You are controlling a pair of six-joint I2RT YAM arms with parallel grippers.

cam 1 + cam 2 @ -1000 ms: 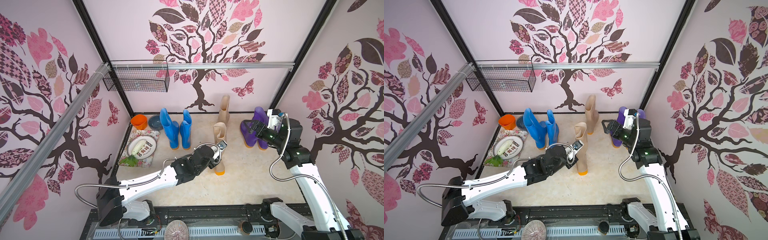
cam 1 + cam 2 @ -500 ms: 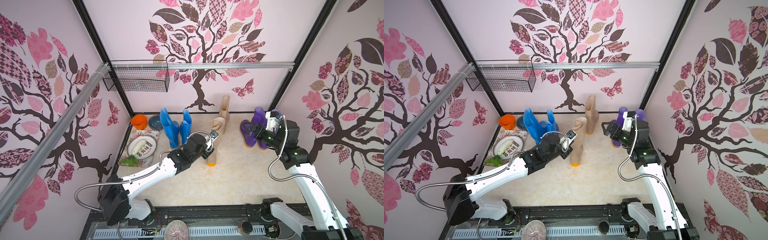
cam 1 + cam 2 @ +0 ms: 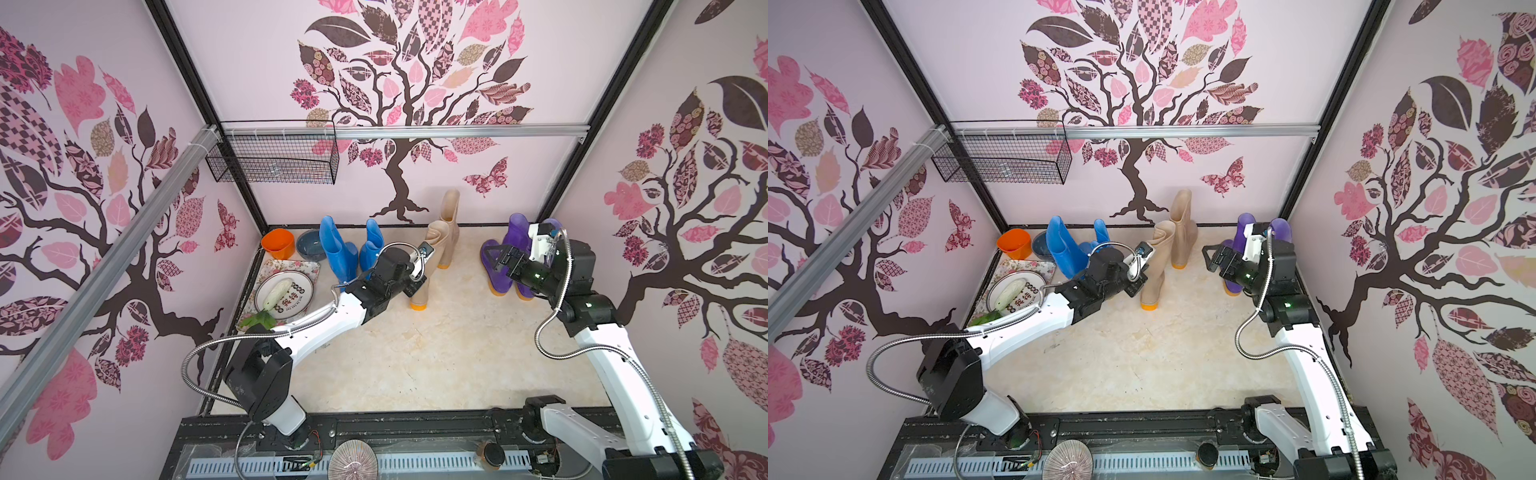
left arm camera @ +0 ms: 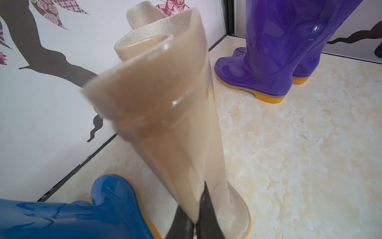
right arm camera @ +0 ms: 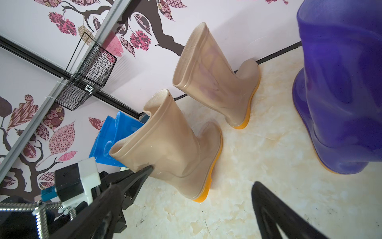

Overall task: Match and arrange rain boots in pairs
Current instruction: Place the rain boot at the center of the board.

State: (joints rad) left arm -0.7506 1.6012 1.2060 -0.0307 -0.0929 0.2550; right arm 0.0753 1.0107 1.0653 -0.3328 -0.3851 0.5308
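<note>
Moved over the last second: translucent beige rubber boot with orange-yellow sole (image 3: 1156, 276), carried from mid-floor back toward the rear wall.

Left to right now:
- Orange plastic cup (image 3: 276, 245) and grey-blue bowl (image 3: 309, 243) sit in the rear left corner.
- Two bright blue glossy boots (image 3: 338, 253) stand upright side by side just beside them, paired.
- Left gripper (image 4: 194, 221) is clamped on the shaft wall of the carried beige boot, which leans. Sole on floor or not: cannot tell.
- Second beige boot (image 3: 451, 216) stands by the rear wall, near the carried one.
- Two purple glossy boots (image 3: 494, 266) stand together near the right wall.
- Right gripper (image 3: 1209, 258) hovers beside them, jaws wide, empty.

Judgement: the last pair is nearly formed. What remains is to set the carried boot upright beside its mate and release.
</note>
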